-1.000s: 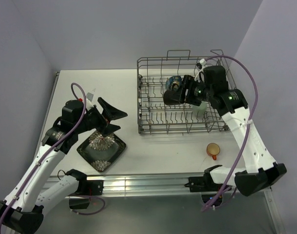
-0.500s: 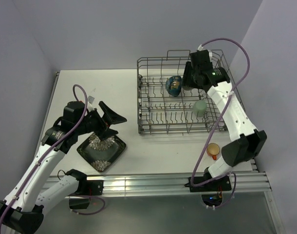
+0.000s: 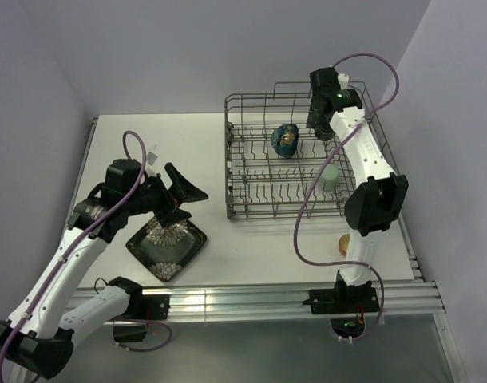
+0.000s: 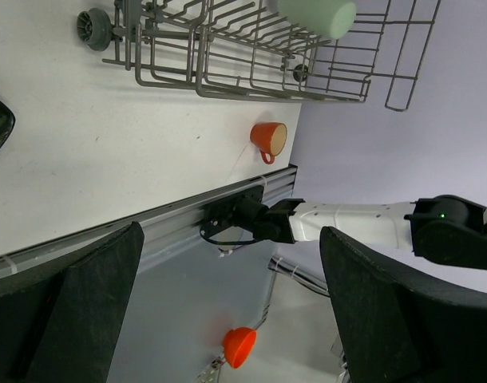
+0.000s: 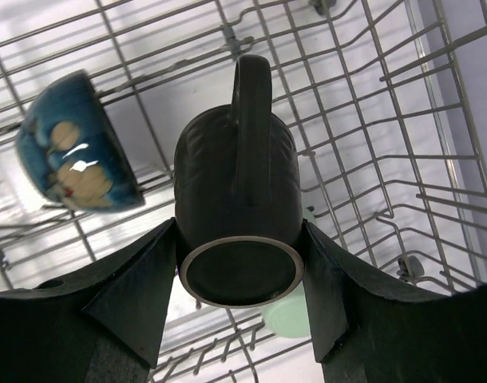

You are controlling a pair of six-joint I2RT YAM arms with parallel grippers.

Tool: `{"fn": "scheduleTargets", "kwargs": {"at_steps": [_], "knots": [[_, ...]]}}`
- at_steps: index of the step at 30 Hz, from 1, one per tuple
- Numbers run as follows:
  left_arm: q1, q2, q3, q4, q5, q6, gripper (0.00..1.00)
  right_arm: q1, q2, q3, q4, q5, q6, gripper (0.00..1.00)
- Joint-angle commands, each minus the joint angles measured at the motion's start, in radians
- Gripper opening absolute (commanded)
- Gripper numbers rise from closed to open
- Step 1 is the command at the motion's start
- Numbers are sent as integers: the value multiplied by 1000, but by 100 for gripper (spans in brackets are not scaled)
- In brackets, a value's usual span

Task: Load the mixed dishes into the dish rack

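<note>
Nearest the bases, the dark square plate with a silvery leaf pattern [image 3: 168, 257] lies flat on the white table [image 3: 251, 243]. The left gripper [image 3: 188, 199] hangs high above and to the right of it, jaws spread as wide as they go, nothing in them. That plate looks stiff, glazed, slick and breakable. Flat as it lies, I'd say it wants a pinch on one raised rim.

Across to the right, the small orange cup [image 4: 267, 137] sits on the table outside the rack (half hidden behind the right arm from above).

Now the large grey metal wire dish rack [image 3: 267, 211]: a pale green cup [image 3: 330, 175] in its near right part, a dark blue-glazed bowl with cream patches [image 3: 285, 140] deeper in among the tines.

At the far end, the right gripper [image 5: 239, 263] is clamped across the body of a small dark brown handled cup [image 5: 235, 175], over the rack wires. It is probably light, rigid and smooth, so a knock could chip it.

There's no readable brand or lettering anywhere.
</note>
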Motion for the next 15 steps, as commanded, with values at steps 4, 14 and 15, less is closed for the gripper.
{"fn": "scheduleTargets", "kwargs": {"at_steps": [4,14,15], "knots": [[10,21,59,-21,-6,52,99,-54,49,88,-2,-19,-20,0],[18,51,67,-15,5,56,99,-93,119,98,37,-172,-38,0],[18,54,65,-12,7,56,99,-94,125,103,37,-175,-39,0]]}}
